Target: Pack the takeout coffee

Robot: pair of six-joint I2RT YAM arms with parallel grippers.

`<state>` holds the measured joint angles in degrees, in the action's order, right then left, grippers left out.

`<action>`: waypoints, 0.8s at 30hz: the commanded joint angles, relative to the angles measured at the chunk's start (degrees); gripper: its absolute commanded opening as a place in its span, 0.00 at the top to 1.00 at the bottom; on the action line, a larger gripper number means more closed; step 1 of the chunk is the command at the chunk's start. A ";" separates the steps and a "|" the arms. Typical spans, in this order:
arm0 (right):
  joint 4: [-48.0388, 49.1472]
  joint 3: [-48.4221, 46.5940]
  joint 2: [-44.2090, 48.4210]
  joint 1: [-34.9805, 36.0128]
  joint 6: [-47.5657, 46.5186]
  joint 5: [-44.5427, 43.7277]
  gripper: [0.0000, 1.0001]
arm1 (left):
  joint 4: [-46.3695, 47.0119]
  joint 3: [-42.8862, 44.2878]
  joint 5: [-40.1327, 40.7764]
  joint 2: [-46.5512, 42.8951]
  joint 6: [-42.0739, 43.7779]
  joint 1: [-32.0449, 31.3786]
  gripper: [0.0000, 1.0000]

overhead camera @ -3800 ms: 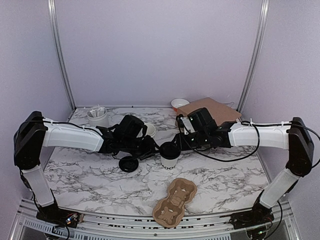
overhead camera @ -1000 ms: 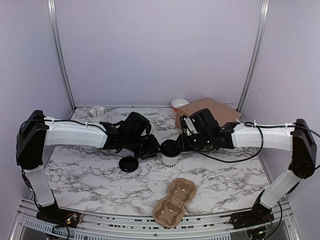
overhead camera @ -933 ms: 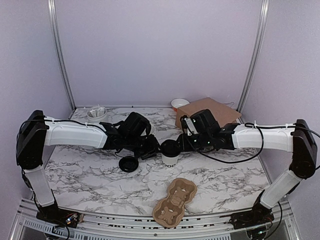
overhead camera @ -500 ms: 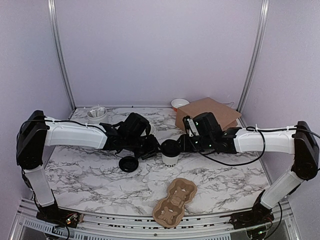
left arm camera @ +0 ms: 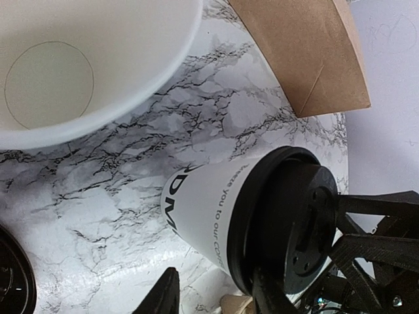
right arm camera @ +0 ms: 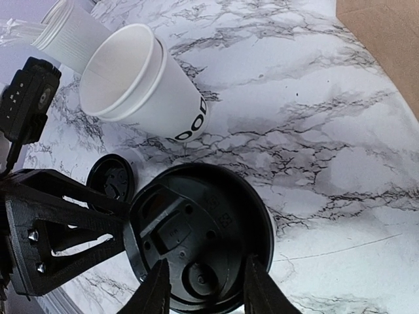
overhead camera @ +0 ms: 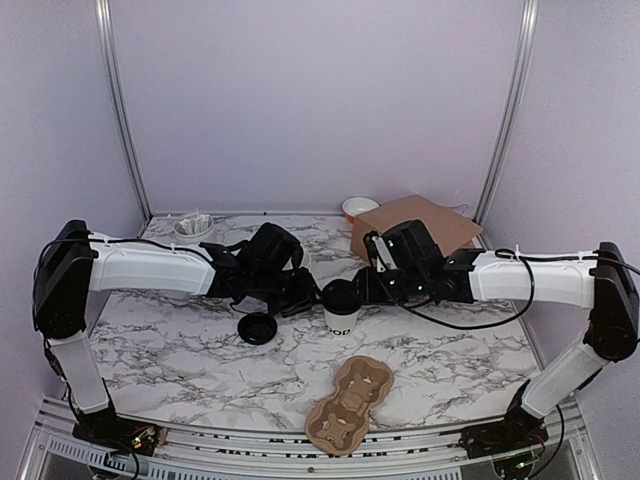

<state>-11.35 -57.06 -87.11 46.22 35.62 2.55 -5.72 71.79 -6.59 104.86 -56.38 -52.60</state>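
The takeout coffee (overhead camera: 340,312) is lidded, left pincer (left arm camera: 216,297) and right pincer (right arm camera: 206,288) both spread apart beside it, but setting it in the near carrier (overhead camera: 350,405) seemingly remains.

Simple booth: white counter (overhead camera: 480,370) with grey-black marble veining under the left hand (overhead camera: 309,298) and right hand (overhead camera: 359,291), plain lilac walls (overhead camera: 320,100) well beyond them and out to either side, a silver post (overhead camera: 117,110) in each back corner. Light's soft and even all over.
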 commanded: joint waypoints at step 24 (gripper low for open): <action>-3.52 -6.08 0.87 -3.59 -7.46 3.00 0.54 | -6.59 3.82 -0.02 -1.83 3.46 -1.20 0.60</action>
<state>-14.66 -61.25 -87.11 46.13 32.53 2.52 -10.83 75.11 -6.50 104.86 -53.56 -53.21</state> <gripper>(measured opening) 0.456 0.397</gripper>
